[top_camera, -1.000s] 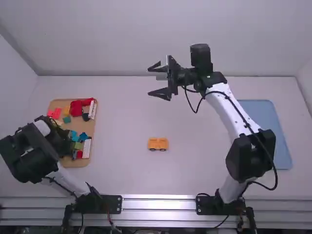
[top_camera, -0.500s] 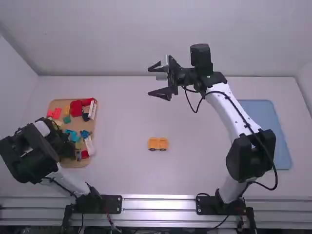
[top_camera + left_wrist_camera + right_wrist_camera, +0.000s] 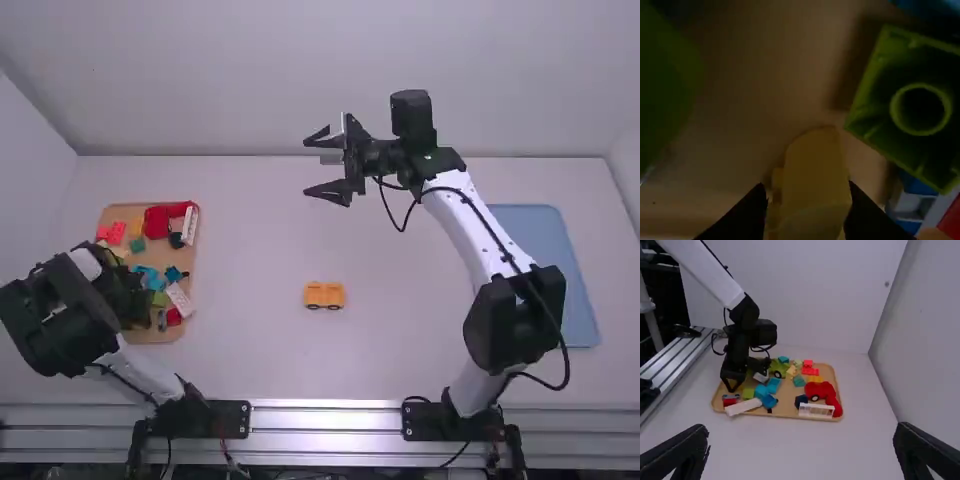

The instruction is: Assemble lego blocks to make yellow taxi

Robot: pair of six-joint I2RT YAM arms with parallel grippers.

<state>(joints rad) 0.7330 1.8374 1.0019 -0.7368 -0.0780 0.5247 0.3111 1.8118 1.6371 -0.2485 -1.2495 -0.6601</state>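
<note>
The high view gave us the orange wheeled car (image 3: pixel 324 295) on the table (image 3: pixel 250 240), the right gripper (image 3: pixel 308 166) spread; the left wrist view, the left gripper (image 3: pixel 125 292) closing around a rounded yellow block (image 3: pixel 815 175) beside a hollow, square-walled green one (image 3: pixel 865 112).

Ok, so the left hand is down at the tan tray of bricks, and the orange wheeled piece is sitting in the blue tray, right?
Not quite: the orange wheeled piece isn't in the blue tray. The high view shows it on the white table, between the two trays. The left hand is down at the tan tray, as you say.
</note>
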